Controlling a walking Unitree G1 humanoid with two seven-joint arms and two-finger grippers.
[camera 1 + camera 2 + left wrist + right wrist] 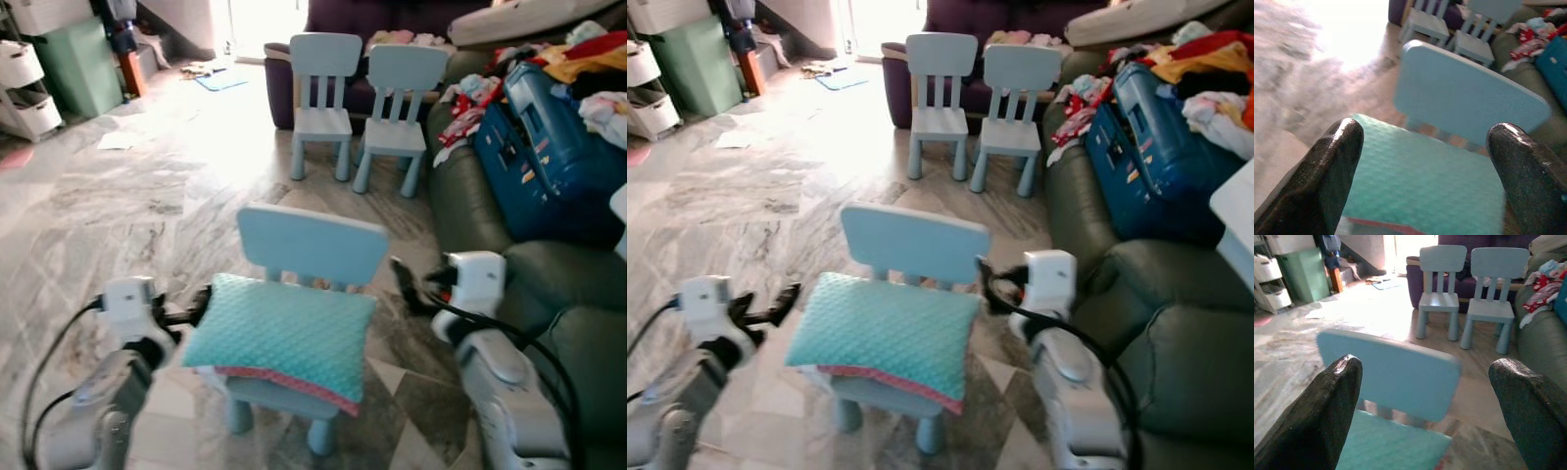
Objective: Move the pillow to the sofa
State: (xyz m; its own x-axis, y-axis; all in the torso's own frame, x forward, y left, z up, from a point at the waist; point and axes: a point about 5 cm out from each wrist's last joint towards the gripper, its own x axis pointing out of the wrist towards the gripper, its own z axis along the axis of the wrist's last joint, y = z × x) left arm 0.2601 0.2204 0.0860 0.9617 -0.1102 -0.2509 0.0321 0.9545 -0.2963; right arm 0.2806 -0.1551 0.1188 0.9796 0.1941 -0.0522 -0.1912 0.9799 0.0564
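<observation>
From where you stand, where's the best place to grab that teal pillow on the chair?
Probably the pillow's two side edges, which overhang the small blue chair. The left tool and right tool, both open, already flank it, so squeezing inward from both sides suits its wide, soft shape.

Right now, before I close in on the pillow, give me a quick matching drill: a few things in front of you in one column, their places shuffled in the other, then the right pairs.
Things:
1. pillow
2. blue suitcase
3. left pincer
4. two small chairs

Places:
A. on the green sofa, among clothes
B. side by side in front of the dark purple couch
C. on the seat of the near chair
D. open, at the pillow's left edge

Pairs: 1-C, 2-A, 3-D, 4-B
</observation>
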